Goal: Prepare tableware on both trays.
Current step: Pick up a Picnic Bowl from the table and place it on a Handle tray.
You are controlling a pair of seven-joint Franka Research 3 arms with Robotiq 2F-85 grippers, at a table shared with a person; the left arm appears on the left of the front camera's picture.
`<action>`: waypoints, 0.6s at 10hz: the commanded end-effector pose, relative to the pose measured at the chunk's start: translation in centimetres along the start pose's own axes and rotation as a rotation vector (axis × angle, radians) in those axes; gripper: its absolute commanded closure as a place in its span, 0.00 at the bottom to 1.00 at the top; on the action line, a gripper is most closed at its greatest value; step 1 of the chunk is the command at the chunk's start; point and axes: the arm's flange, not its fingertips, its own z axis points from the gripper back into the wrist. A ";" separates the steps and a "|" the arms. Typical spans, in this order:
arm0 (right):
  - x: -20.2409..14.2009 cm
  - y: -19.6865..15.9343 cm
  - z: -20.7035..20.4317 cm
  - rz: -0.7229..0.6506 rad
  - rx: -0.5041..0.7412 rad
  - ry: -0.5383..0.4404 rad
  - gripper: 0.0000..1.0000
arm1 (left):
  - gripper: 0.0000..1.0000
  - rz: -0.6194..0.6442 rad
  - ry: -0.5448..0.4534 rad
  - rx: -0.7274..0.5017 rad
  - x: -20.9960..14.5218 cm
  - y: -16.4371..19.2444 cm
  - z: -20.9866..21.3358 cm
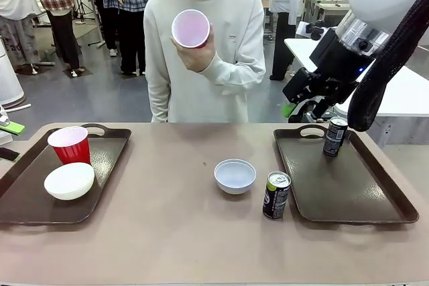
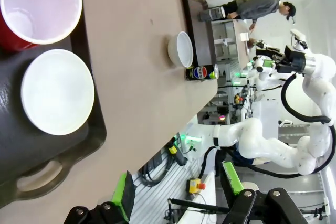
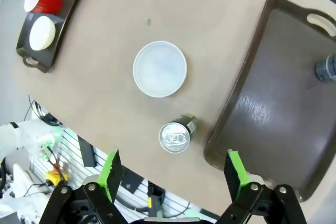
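One dark can (image 2: 201, 72) bears a Pepsi logo.

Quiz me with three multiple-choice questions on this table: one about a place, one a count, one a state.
1. Where is the grey-white bowl? A) left tray B) bare table C) person's hand
2. How many cans stand on the right tray? A) one B) two C) none
3. The person's red cup is: A) lying on the table B) stacked in another C) held up

1 B: it sits beside the loose can.
2 A: a single can stands at its far end.
3 C: the person's hand grips it.
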 end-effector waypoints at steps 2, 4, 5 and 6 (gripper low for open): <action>0.4 -0.2 -1.0 -0.006 -0.040 0.049 0.00 | 0.13 -0.008 -0.002 -0.018 0.1 0.0 0.3; 2.6 0.2 -3.9 -0.024 -0.163 0.136 0.00 | 0.13 -0.008 -0.002 -0.018 0.1 0.0 0.3; 3.4 1.1 -5.1 0.000 -0.180 0.167 0.00 | 0.13 -0.008 -0.002 -0.018 0.1 0.0 0.3; 3.6 1.6 -6.0 -0.001 -0.210 0.177 0.00 | 0.13 -0.008 -0.002 -0.018 0.1 0.0 0.3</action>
